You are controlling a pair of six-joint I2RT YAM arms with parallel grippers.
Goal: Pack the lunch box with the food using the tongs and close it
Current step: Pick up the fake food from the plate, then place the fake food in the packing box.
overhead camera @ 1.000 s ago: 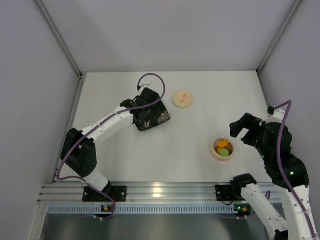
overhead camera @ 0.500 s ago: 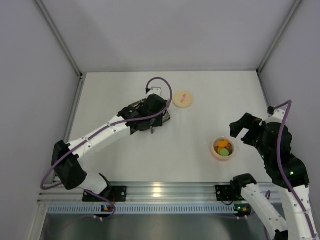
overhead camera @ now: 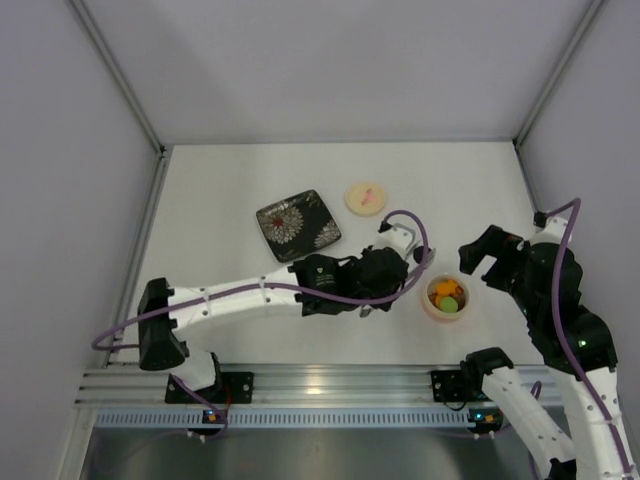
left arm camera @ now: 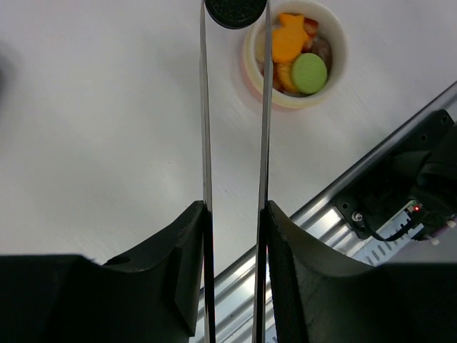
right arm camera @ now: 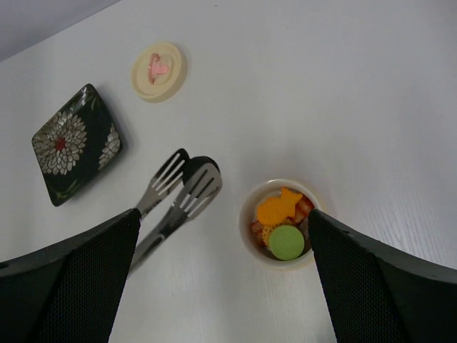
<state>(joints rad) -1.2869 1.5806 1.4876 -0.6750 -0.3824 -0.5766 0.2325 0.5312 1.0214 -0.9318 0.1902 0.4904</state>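
The left arm has been swung away from the dark patterned plate, which it covered a second ago, and is now stretched across the table toward the lunch box. The plate is left uncovered at the rear, with the cream lid lying flat just beside its right corner, pink mark up. The tongs are gripped by the left gripper, whose fingers are pressed against the outer faces of the two metal arms. A dark round piece is pinched between the tong tips. In the right wrist view these tips are seen just left of the lunch box and not over it; whether they touch the table cannot be told. The lunch box stands upright and uncovered on the right side of the table, well apart from its lid. An orange fish-shaped piece, a green disc and brownish bits are held inside it. The right gripper is held above the box with its fingers spread wide and nothing between them.
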